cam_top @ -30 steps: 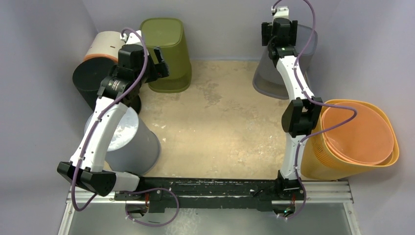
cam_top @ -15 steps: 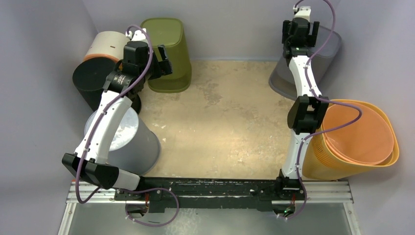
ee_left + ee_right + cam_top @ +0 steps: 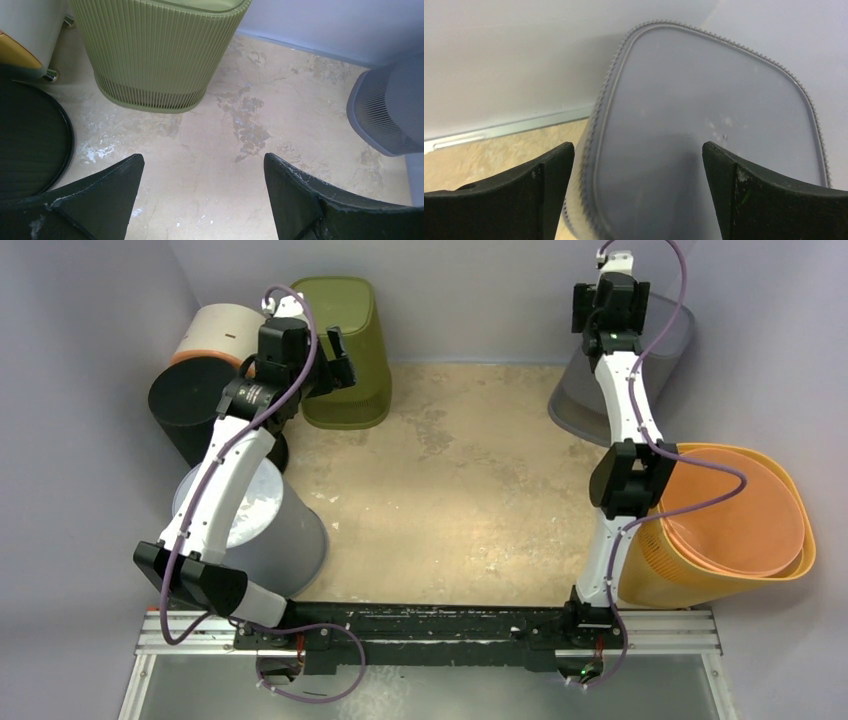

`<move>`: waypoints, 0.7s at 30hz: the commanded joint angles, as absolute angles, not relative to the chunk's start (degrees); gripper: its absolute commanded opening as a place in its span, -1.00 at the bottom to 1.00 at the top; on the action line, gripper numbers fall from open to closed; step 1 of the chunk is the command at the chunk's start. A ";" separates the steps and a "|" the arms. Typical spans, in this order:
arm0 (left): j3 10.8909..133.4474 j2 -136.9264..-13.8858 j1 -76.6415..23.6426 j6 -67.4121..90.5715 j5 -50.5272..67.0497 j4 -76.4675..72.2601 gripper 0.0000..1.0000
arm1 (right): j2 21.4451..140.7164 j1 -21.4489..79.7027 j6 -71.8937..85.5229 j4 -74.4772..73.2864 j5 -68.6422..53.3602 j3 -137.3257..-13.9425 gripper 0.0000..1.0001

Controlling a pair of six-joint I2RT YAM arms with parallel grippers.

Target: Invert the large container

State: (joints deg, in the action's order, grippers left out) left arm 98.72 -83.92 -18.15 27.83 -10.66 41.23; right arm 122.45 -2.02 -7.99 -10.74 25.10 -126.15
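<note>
A grey ribbed bin (image 3: 672,344) stands base up in the back right corner. My right gripper (image 3: 611,302) is open just above it. In the right wrist view its flat base (image 3: 704,140) fills the space between and beyond my gripper (image 3: 638,147), and I cannot tell if the fingers touch it. An olive green ribbed bin (image 3: 345,350) stands base up at the back left. My left gripper (image 3: 333,358) is open and empty beside it, over bare floor (image 3: 202,160). The green bin (image 3: 155,50) is ahead of the fingers in the left wrist view, and the grey bin (image 3: 390,110) is at the right.
A big orange basket (image 3: 735,525) sits tilted at the right, its opening towards the camera, beside the right arm. A grey round bin (image 3: 265,530) stands at the near left under the left arm. A black round bin (image 3: 185,410) and a beige one (image 3: 215,330) are at the far left.
The grey bin shifted a little to the right, further into the back right corner, and my right gripper moved with it. My left gripper shifted slightly back towards the green bin.
</note>
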 commanded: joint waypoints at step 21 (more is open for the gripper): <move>95.88 -86.92 -20.32 28.67 -0.34 37.60 0.74 | 82.33 7.66 13.88 -46.53 29.51 -103.70 1.00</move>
State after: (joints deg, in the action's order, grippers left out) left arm 97.67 -86.74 -18.92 27.92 -3.57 41.06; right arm 87.53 7.31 6.76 -35.97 23.62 -108.60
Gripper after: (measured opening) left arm 0.866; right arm 0.998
